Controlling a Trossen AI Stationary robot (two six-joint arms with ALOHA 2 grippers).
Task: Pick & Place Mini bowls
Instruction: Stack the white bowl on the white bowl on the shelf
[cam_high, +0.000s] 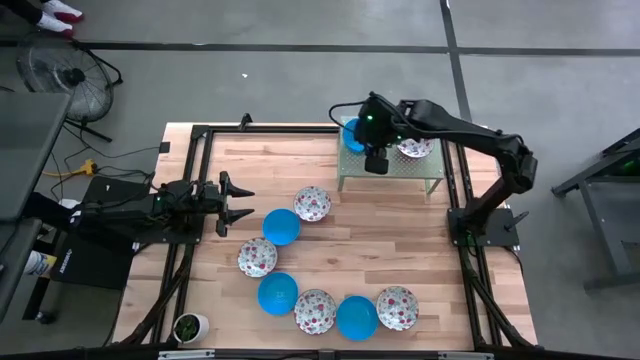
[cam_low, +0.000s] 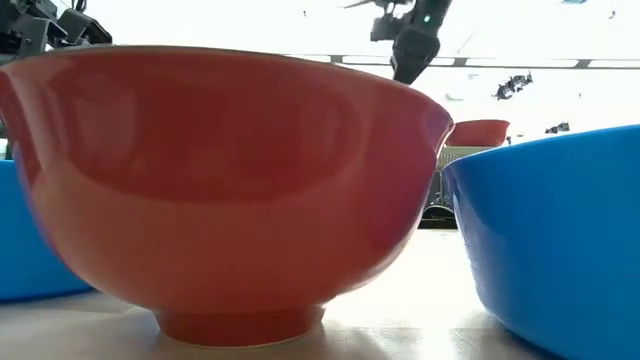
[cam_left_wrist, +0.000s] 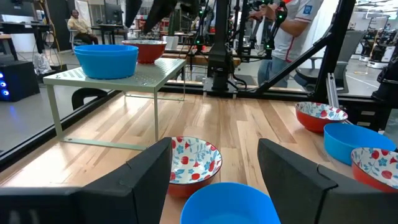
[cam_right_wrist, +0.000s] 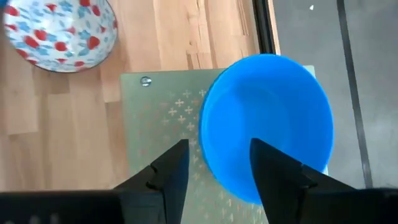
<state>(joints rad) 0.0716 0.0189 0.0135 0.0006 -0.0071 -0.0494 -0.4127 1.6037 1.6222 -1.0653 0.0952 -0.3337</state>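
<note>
The grey floor lay around the wooden counter, where a green rack stood by the far edge. On it sat a blue bowl and a floral one; seven more mini bowls curved toward the near edge. The right hand hovered open above the blue bowl, holding nothing. The left hand waited open and empty by the left edge.

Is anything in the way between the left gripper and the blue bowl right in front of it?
No. The left gripper is open, and only bare table lies between it and the blue bowl.
</note>
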